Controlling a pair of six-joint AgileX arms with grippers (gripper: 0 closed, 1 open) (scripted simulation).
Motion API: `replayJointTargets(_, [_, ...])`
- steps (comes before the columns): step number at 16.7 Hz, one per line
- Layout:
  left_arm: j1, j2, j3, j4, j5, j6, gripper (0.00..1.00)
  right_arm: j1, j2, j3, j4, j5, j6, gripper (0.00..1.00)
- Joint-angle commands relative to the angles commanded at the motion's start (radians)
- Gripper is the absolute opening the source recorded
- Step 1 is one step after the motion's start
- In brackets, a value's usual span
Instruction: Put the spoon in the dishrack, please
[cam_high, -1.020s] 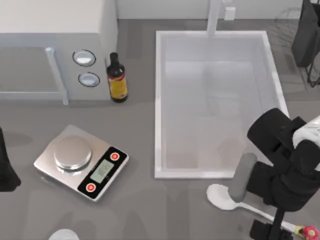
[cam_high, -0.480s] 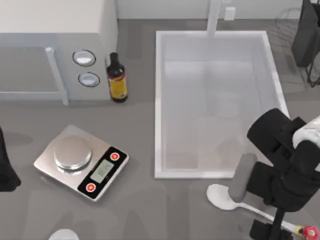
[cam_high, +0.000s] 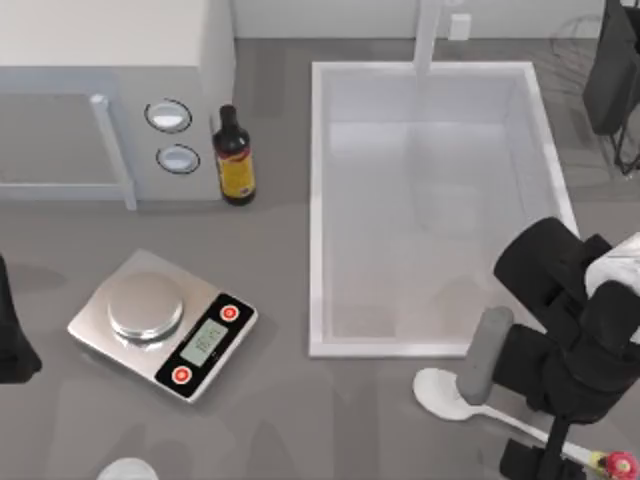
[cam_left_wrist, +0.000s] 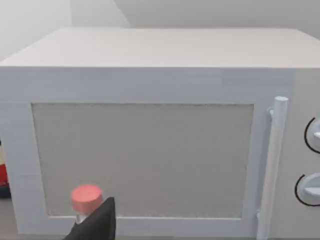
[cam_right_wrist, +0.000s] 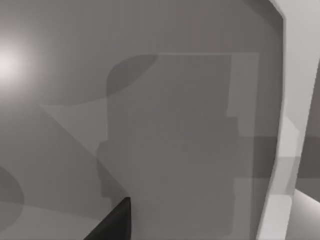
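One spoon lies flat on the table near its front right corner, bowl just in front of the sink basin, thin handle running toward the right front edge to a small pink-red knob. I judge it light and stiff, its smooth, rounded bowl likely to slip, so the narrow handle between bowl and knob is the place to pinch, squarely across, with little force. My right arm hangs directly over that handle and hides much of it; my right pincer sits low at the front edge, partly cut off, and I cannot tell whether its fingers stand apart or together. The dishrack stands at the far right corner, cropped by the edge, its wires faint. My left arm is parked at the left edge; its pincer's state I cannot tell either.
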Motion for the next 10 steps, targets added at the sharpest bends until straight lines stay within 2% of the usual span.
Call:
replayJointTargets(1, [0.0, 0.0, 0.0, 0.0, 0.0, 0.0, 1.0, -0.001, -0.068, 0.032, -0.072, -0.019, 0.005, 0.0])
replayJointTargets(6, [0.0, 0.0, 0.0, 0.0, 0.0, 0.0, 1.0, -0.003, -0.084, 0.144, -0.187, -0.02, 0.004, 0.0])
replayJointTargets(10, [0.0, 0.0, 0.0, 0.0, 0.0, 0.0, 1.0, -0.006, -0.124, 0.349, -0.462, -0.02, 0.0, 0.0])
